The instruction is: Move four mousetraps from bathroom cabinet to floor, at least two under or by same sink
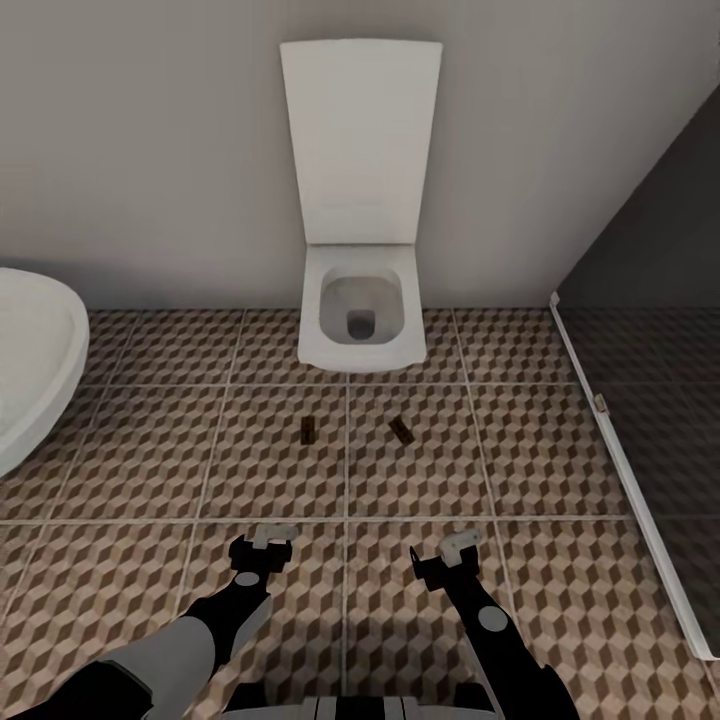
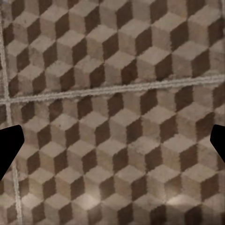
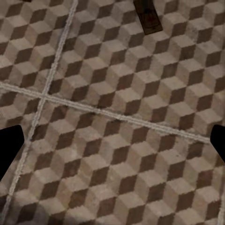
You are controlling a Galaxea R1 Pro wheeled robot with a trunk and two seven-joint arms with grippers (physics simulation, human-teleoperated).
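The left wrist view looked straight down on the bathroom floor (image 2: 117,136), its tiles printed with brown, beige and cream cubes. One pale grout line (image 2: 122,88) ran across the picture and met a second one (image 2: 8,101) that crossed it near one edge. The two dark fingertips (image 2: 8,147) of the left gripper (image 2: 112,149) showed at opposite edges, spread wide apart with nothing between them but tile.

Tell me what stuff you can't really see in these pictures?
- Two mousetraps, the left and the right, in the head view: too small to show wire or red mark.
- A mousetrap in the right wrist view: cut off by the picture's edge.
- White basin: cut off at the head view's edge.
- Left end effector and right end effector: fingertips too small to judge clearly.
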